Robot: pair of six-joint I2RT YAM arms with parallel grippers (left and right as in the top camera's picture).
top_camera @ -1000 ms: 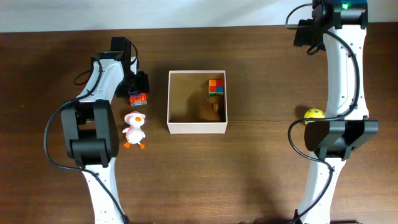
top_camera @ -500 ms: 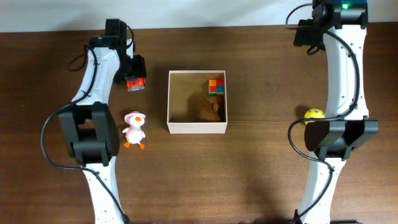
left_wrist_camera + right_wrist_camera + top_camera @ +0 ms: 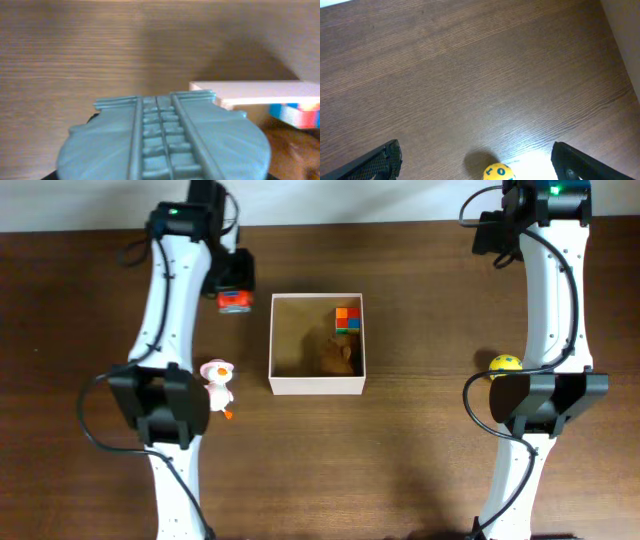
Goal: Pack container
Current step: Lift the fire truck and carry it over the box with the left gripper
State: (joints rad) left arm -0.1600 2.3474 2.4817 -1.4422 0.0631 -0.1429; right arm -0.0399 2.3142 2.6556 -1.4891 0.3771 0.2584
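Beside the container [image 3: 317, 386], the left claw [image 3: 233, 292] grips a red toy [image 3: 232, 302].

My left pincer [image 3: 232, 297] grips a red toy [image 3: 232, 304]. Just to its right I see the container [image 3: 317, 385], left of it the duck [image 3: 216, 384], and far right the ball [image 3: 505, 363].

The table [image 3: 420, 440] is dark brown wood with a fine straight grain and a dull satin finish, smooth in the right wrist view. The container [image 3: 316, 386] has matt cream walls and a tan, cardboard-like inside. The small toy [image 3: 165, 145] shows grey-blue moulded plastic, ridged and slightly shiny. The yellow ball [image 3: 498, 171] looks smooth and glossy. Both arms [image 3: 558, 280] have smooth white plastic shells.
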